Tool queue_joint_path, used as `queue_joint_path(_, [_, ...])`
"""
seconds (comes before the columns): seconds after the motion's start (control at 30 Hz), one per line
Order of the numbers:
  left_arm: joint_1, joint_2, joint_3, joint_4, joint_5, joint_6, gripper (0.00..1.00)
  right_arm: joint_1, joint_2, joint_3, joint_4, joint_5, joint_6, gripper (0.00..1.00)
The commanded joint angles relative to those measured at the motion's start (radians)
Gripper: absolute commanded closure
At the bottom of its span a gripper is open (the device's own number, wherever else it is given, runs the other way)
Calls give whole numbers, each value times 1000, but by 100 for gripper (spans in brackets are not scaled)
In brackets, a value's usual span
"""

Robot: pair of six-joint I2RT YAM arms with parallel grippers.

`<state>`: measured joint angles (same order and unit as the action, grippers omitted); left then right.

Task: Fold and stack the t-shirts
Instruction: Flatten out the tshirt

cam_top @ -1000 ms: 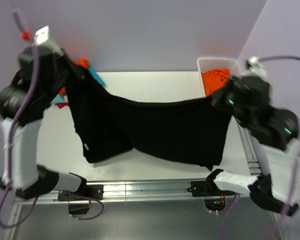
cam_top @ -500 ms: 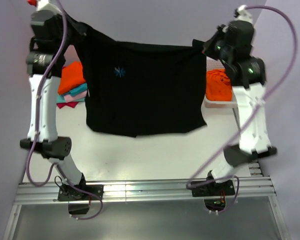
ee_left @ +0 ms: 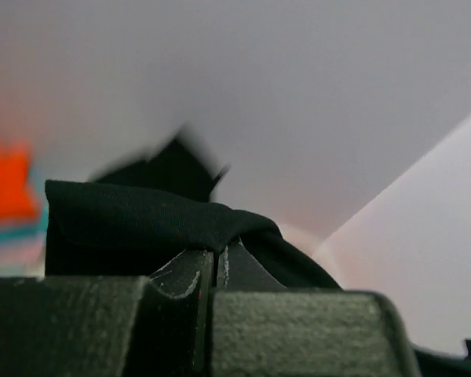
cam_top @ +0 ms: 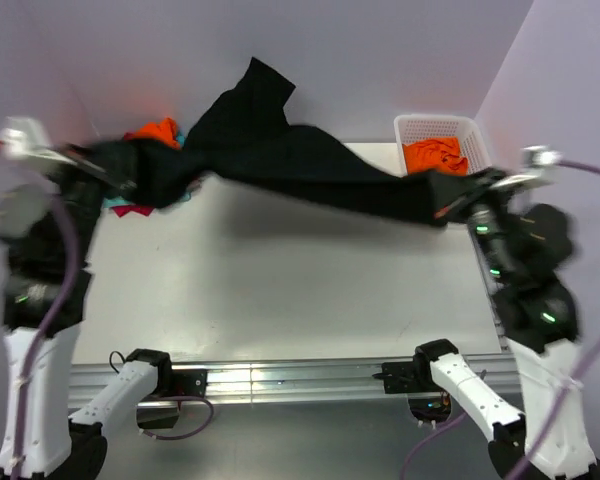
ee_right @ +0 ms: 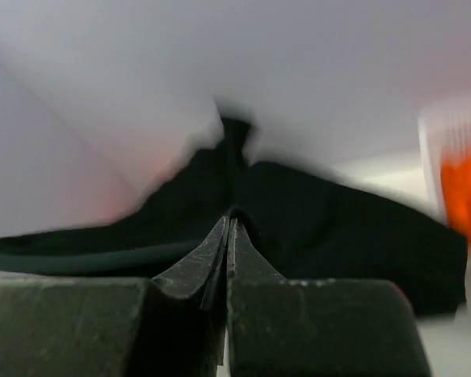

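The large black t-shirt (cam_top: 280, 165) hangs stretched in the air between both grippers, above the far half of the table, with one part flung up toward the back wall. My left gripper (cam_top: 130, 175) is shut on its left end, and my right gripper (cam_top: 450, 195) is shut on its right end. In the left wrist view the black cloth (ee_left: 141, 216) sits pinched over the closed fingertips (ee_left: 217, 255). In the right wrist view the cloth (ee_right: 314, 212) folds over the closed tips (ee_right: 229, 224). Orange, teal and pink shirts (cam_top: 155, 135) lie stacked at the far left, partly hidden.
A white lattice basket (cam_top: 438, 128) stands at the far right corner with an orange shirt (cam_top: 435, 155) in it. The white table (cam_top: 280, 280) spreads below the cloth. An aluminium rail (cam_top: 280, 378) runs along the near edge. Purple walls close the back and right.
Both arms have risen a little from holding the shirt spread high and flat. The shirt now billows backward, stretched high between the grippers; the scene is blurred with motion.
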<state>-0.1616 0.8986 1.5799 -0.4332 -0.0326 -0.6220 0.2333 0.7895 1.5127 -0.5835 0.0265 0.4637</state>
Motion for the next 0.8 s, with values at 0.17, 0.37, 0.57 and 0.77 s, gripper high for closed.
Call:
queue_joint_path(0.17, [-7, 88, -607, -360, -40, -268, 100, 6, 56, -667, 1, -206, 99, 100])
queue_joint_path(0.37, [-78, 163, -710, -499, 20, -366, 100, 9, 76, -767, -65, -227, 86, 100])
queue_joint_path(0.57, [-110, 103, -765, -545, 57, -424, 100, 11, 53, -763, -170, -258, 78, 100])
queue_joint_path(0.77, [-139, 48, -822, -618, 91, -488, 100, 14, 16, -730, -389, -186, 177, 100])
